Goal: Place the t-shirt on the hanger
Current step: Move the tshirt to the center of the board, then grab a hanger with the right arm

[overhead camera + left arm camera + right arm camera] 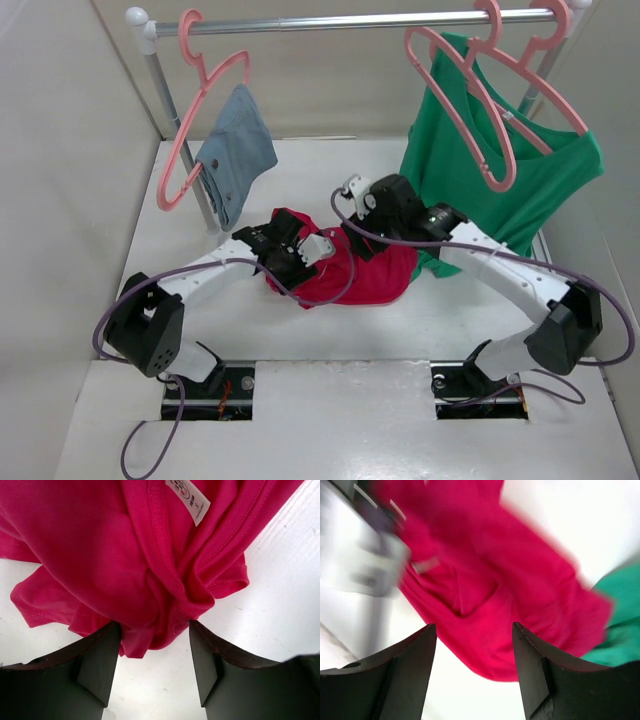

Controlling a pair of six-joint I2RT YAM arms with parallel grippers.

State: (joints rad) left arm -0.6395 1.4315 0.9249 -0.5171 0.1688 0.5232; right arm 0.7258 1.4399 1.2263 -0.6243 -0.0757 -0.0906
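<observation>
The small crimson-pink short-sleeved t-shirt (pixel 375 275) lies crumpled on the white surface (pixel 330 340), in the middle of the scene and just left of the hem of the large green sleeveless top (pixel 460 210). It is not on any hanger yet.

The left end effector (pixel 155 630) sits at the shirt's left end. Its 2 fingers are spread apart and straddle a gathered fold of cloth just below the white neck label (pixel 192 500). The fold touches the left finger, but the jaws look released rather than clamped on it. I judge this placement is meant to take the shirt by the collar, so that the neck opening can be offered to a hanger arm.

The right end effector (pixel 474 630) passes over the shirt's far right part, released, with nothing between its fingers. Its view is blurred. Probably it is on its way to take the bare hanger on the right.

No box, bin or tray shows. The holders are 3 pink hangers on the metal rail (pixel 330 20) at the far side. The left hanger carries the grey-blue cloth (pixel 235 150) and 1 on the right wears the green top. The thin salmon-pink plastic hanger (pixel 498 184) in front of that top appears bare, well apart from the shirt.
</observation>
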